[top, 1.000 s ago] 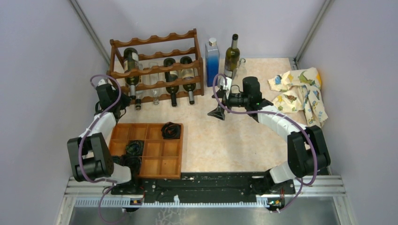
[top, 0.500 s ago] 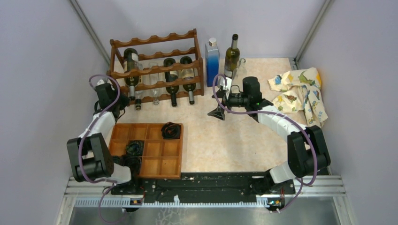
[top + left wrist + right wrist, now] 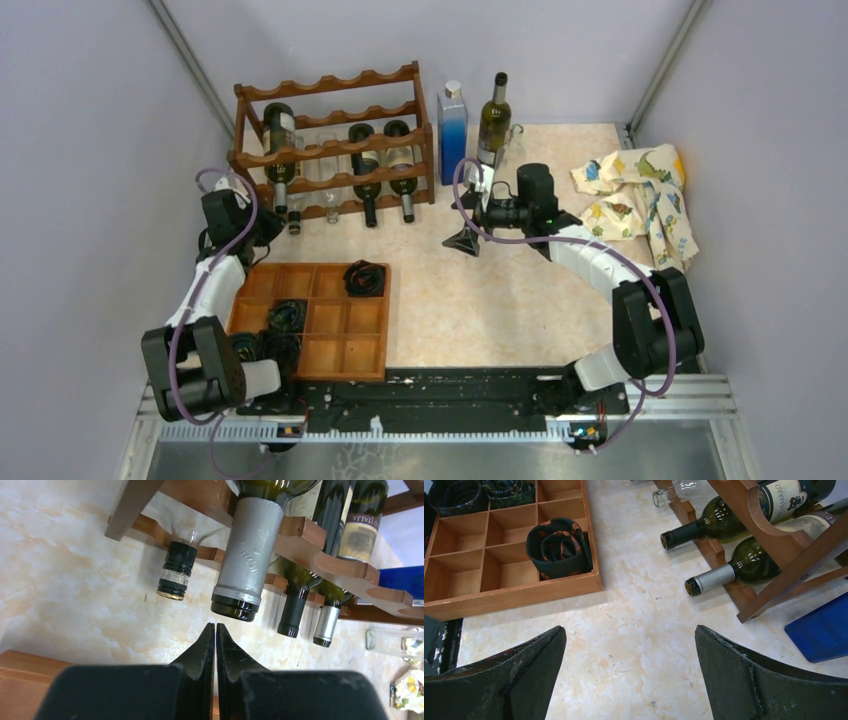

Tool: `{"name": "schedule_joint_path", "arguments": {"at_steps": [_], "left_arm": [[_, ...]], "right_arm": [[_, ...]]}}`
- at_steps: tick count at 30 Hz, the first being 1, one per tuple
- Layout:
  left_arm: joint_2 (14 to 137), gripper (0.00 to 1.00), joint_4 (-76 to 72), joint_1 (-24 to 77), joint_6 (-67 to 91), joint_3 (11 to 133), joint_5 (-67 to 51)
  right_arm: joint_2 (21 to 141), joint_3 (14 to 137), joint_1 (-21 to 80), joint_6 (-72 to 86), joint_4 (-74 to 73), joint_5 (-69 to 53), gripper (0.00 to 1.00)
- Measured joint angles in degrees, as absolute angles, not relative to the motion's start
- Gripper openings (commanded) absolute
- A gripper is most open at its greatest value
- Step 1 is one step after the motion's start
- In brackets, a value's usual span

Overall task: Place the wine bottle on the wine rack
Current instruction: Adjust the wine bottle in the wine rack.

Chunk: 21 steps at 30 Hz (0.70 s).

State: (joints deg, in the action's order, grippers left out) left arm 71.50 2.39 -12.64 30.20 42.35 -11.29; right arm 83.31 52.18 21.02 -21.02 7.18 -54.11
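Left hand (image 3: 215, 627) back; wine rack (image 3: 330, 560) partial

Count: 1 dark reddish-brown wooden wine rack (image 3: 330, 83). 4 dark green glass wine bottles: 3 racked (image 3: 280, 135) (image 3: 365, 165) (image 3: 400, 160), 1 standing (image 3: 494, 122). 2 clear glass bottles racked (image 3: 331, 208) (image 3: 175, 570). 1 blue square bottle (image 3: 452, 125). 1 wooden compartment tray (image 3: 362, 352). 4 rolled dark fabrics (image 3: 365, 278) (image 3: 287, 315) (image 3: 280, 347). 1 patterned cloth (image 3: 640, 200).

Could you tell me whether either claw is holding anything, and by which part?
Nothing is held: the left claw is shut on nothing near the rack, the right claw open above the table.
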Motion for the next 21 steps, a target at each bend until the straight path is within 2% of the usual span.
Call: {"name": "schedule_joint_path", "arguments": {"at_steps": [10,21], "left_arm": [[82.3,0.07,2.9,-12.6,28.6,50.1,-13.3],[82.7,0.09,3.1,-12.8,27.2,51.4,-13.2]], "right_arm": [[83.3,52.1,21.0,-21.1,7.2,-54.1,0.98],[81.7,51.4,21.0,-22.0,6.3,-53.8,0.98]]}}
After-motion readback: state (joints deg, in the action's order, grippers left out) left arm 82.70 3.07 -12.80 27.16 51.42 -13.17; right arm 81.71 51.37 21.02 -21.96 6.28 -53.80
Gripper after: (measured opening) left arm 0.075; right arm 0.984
